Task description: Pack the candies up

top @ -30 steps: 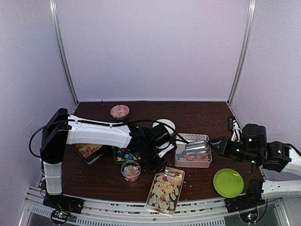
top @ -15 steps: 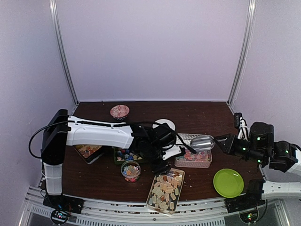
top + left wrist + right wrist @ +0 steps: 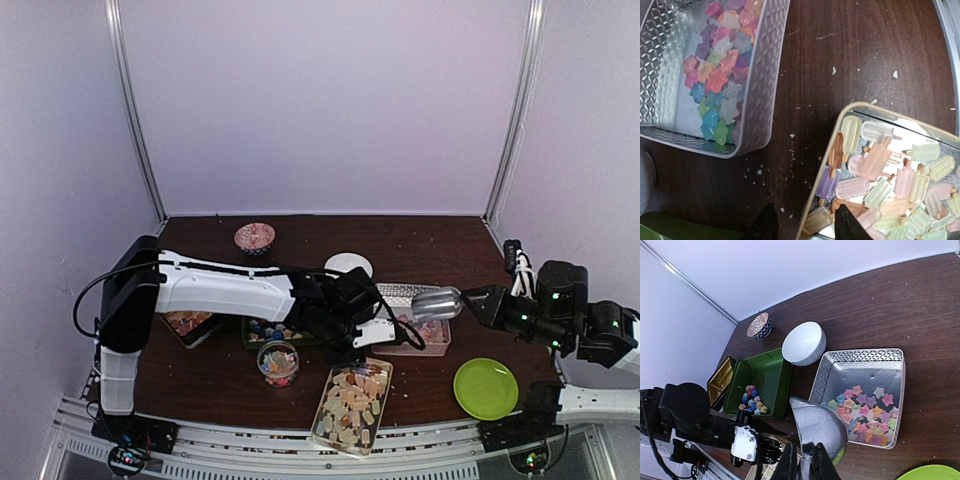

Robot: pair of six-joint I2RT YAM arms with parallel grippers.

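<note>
Two arms work over the dark wooden surface (image 3: 900, 305). On it stand one silver embossed basket (image 3: 860, 360), one shiny metal tray (image 3: 912, 131), one green tray (image 3: 772, 375), one gold tray (image 3: 722, 380), one white bowl (image 3: 803, 342), one small patterned bowl (image 3: 759, 325), one glass jar (image 3: 278, 362) and one lime plate (image 3: 486, 388).

The star candies (image 3: 862, 407) lie in the basket's near half, roughly two to three dozen, too crowded to count exactly. The popsicle-shaped candies (image 3: 875, 162), a similar heap, fill the metal tray. About a dozen round sweets (image 3: 752, 400) sit in one corner of the green tray.

The left arm stretches across to the middle. The left gripper (image 3: 806, 223) points down with its jaws spread, straddling the metal tray's rim beside the basket, with nothing gripped.

The right arm reaches in from the right. The right gripper (image 3: 806, 462) has its jaws clamped on the handle of one metal scoop (image 3: 820, 425), held above the basket's near corner.
</note>
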